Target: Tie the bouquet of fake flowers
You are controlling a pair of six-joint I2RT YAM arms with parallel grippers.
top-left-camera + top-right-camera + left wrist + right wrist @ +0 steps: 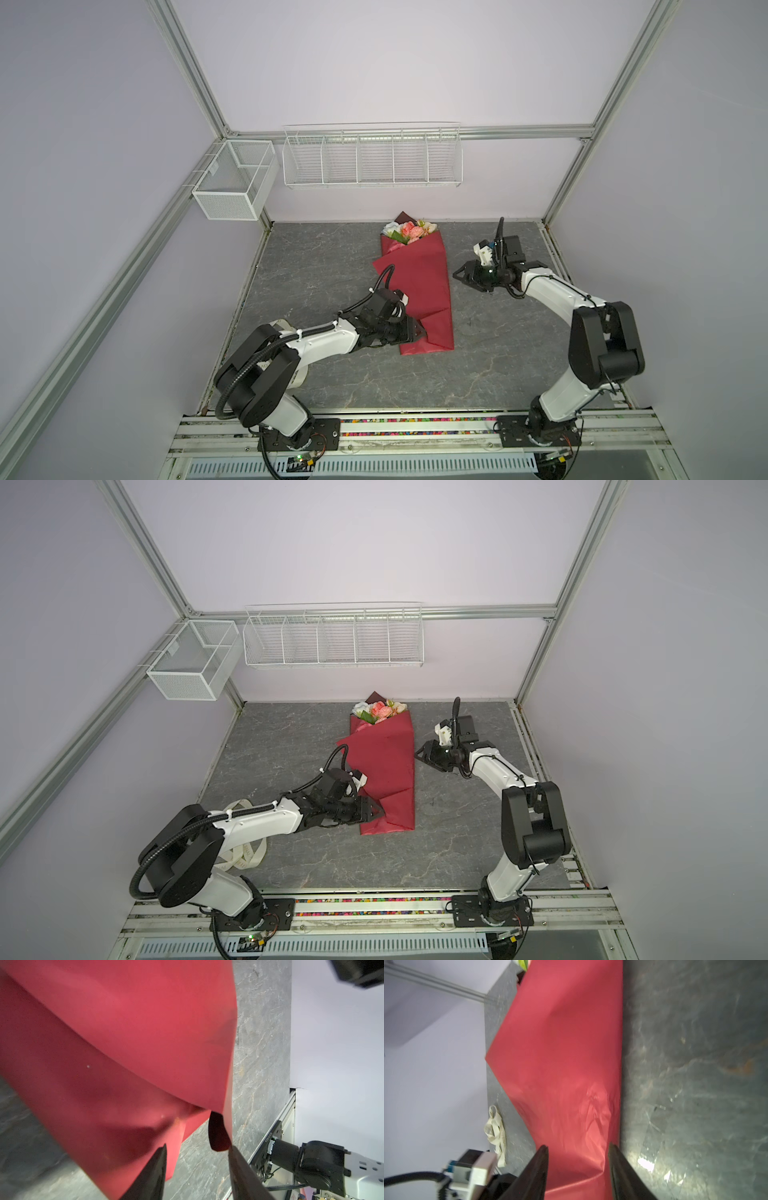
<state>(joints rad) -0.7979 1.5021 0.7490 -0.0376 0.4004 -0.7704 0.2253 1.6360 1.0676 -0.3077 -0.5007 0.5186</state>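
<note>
Left arm [257, 816] half-hides ribbon [249, 856]; right wrist sees it near bouquet [560, 1053].

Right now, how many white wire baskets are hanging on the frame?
2. A mesh box basket hangs on the left side rail near the back corner; a long divided rack hangs on the back rail beside it. Nothing seems to hide another.

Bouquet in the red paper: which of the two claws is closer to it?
Left. The left gripper sits over the near left edge of the bouquet; the right gripper stands apart, off its right side.
</note>
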